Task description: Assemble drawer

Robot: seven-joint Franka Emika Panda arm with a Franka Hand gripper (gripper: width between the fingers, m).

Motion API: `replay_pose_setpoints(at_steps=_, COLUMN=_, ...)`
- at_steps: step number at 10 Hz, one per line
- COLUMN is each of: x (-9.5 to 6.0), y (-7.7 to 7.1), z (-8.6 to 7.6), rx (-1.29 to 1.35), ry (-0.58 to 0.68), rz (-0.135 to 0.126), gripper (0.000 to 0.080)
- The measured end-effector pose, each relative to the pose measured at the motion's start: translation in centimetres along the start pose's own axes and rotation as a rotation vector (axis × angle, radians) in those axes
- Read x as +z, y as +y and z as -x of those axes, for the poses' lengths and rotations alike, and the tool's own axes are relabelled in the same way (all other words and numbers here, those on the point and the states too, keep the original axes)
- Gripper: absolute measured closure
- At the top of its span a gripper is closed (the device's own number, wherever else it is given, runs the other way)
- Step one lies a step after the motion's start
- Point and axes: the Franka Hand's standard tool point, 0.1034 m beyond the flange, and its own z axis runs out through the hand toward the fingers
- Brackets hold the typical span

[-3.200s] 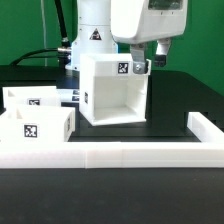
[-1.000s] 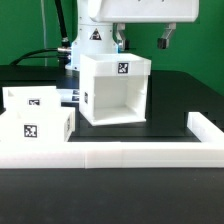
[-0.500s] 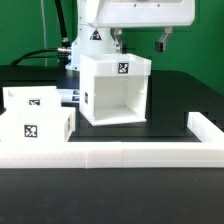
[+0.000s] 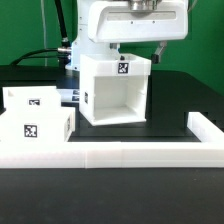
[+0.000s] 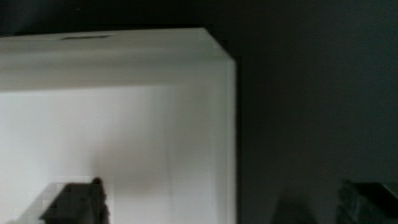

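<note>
Where the box (image 4: 100,95) stands at the middle of the black bench (image 4: 175,100), it sits upright with its open face turned toward the exterior camera. A square black-and-white tag (image 4: 124,68) shows on the upper front edge. The hand (image 4: 138,50) hangs directly over the box's top, toward the exterior view's right. It is released, with its two fingers spread wide and closed on no part. One finger is over the top panel and the other is past the box's right-hand edge. Whether the tips touch the top cannot be told. In the wrist view the two dark fingers (image 5: 75,203) stand far apart, with a white face of the box and its straight edge between them.

Two trays lie to the exterior view's left of the box, apart from it. The rear tray (image 4: 30,98) and the front tray (image 4: 40,128) each show a tag. The front tray sits just behind the low white border wall (image 4: 120,156), which runs across the foreground and turns back on the exterior view's right.
</note>
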Motion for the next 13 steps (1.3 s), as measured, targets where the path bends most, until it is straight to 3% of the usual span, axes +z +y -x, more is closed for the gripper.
replay_pose_setpoints(at_steps=1, x=0.1, y=0.0, z=0.0, rx=0.0, ry=-0.002, rz=-0.001, gripper=0.0173)
replay_pose_setpoints(at_steps=3, x=0.1, y=0.0, z=0.0, rx=-0.001, ry=-0.002, rz=-0.001, gripper=0.0524)
replay_pose_setpoints(at_steps=4, x=0.1, y=0.0, z=0.0, rx=-0.001, ry=-0.002, rz=-0.001, gripper=0.0658)
replay_pose_setpoints(at_steps=5, x=0.1, y=0.0, z=0.0, rx=-0.001, ry=-0.002, rz=-0.001, gripper=0.0658)
replay_pose_setpoints(at_steps=6, x=0.1, y=0.0, z=0.0, rx=-0.001, ry=-0.002, rz=-0.001, gripper=0.0763)
replay_pose_setpoints(at_steps=12, x=0.1, y=0.0, z=-0.1, rx=-0.001, ry=-0.001, rz=0.0, gripper=0.0763)
replay_pose_setpoints(at_steps=13, x=0.1, y=0.3, z=-1.4, rx=0.006, ry=0.013, rz=-0.001, gripper=0.0763)
